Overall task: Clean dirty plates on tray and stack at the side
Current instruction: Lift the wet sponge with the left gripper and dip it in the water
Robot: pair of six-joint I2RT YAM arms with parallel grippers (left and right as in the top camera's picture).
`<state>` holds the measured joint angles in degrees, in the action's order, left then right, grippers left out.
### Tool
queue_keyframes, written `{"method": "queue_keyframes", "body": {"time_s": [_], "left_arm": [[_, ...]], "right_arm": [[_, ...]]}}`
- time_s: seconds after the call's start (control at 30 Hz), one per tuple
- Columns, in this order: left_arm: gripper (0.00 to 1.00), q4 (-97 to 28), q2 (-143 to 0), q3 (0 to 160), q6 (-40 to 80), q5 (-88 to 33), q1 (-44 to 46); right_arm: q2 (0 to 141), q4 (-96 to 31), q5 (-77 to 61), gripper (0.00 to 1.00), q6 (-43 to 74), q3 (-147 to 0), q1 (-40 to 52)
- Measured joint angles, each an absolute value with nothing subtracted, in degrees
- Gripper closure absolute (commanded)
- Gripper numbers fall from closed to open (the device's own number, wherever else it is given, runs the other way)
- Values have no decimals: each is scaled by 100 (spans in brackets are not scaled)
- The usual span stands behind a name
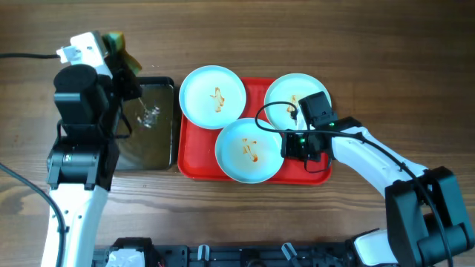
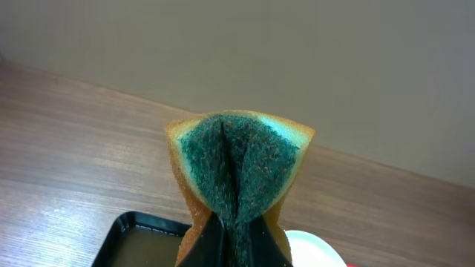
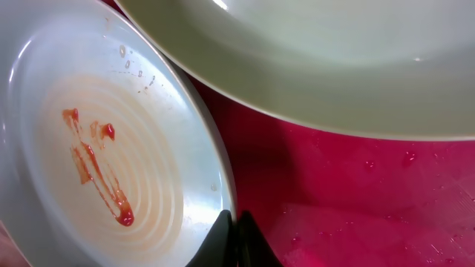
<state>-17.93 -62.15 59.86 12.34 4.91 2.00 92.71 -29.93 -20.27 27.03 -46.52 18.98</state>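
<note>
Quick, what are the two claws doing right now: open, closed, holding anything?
Left gripper: closed on the sponge.
Right gripper: closed on the rim of a plate, over the tray.

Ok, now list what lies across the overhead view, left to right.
First the sponge → black tray → rear-left plate → front plate → rear-right plate.

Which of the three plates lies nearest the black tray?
The far-left plate, whose rim reaches the red tray's left edge beside the black tray; the front plate and the right plate sit farther right.
</note>
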Motion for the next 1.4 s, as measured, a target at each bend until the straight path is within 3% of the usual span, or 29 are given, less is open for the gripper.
{"method": "queue_keyframes", "body": {"time_s": [1.4], "left_arm": [[96,-2150,-6519,5988,1232,491,200]], "right_arm": [[9271,-2995,-2027,96,2703,-4652,1900]]}}
